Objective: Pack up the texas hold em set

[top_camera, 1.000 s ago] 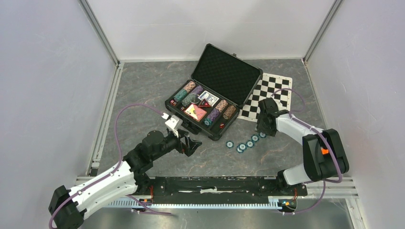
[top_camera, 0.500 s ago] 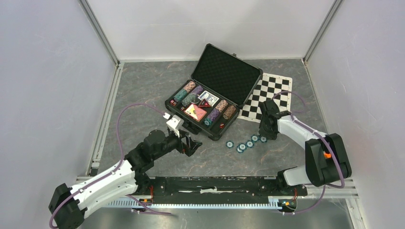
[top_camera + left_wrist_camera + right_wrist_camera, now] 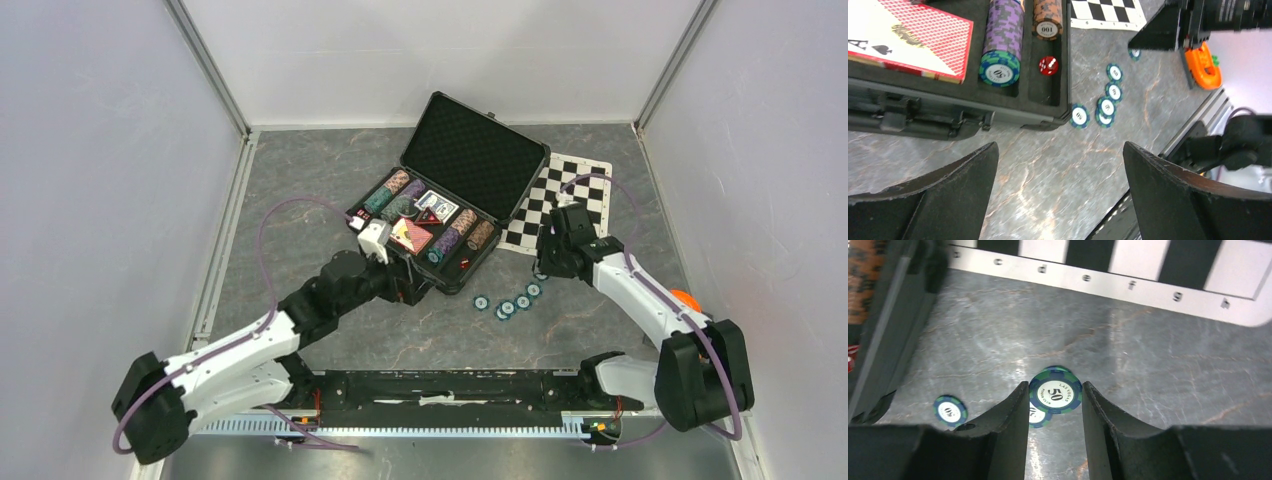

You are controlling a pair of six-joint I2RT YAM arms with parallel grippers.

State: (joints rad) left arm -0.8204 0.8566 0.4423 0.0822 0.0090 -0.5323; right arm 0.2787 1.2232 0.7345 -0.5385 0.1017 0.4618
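Note:
The black case [image 3: 470, 150] lies open, its tray holding rows of striped chips [image 3: 455, 232], a red deck [image 3: 410, 236] and a blue deck [image 3: 437, 207]. Several blue-green chips [image 3: 506, 308] are scattered on the table in front of the case's right corner. My right gripper [image 3: 548, 264] is shut on one blue-green "50" chip [image 3: 1055, 394], held edge to edge just above the table, with another chip [image 3: 1035, 416] under it. My left gripper [image 3: 1060, 145] stands wide open and empty over bare table by the case's front wall [image 3: 923, 120]. A red die [image 3: 1048, 65] lies in the tray.
The chequered mat [image 3: 565, 195] lies right of the case, close behind my right gripper. An orange piece [image 3: 683, 298] lies on the table beyond the right arm. Another loose chip [image 3: 950, 410] lies left of my right fingers. White walls enclose the table.
My right gripper has closed on a chip at the end of the loose row and drawn up a little. My left arm has moved forward to the case's front edge.

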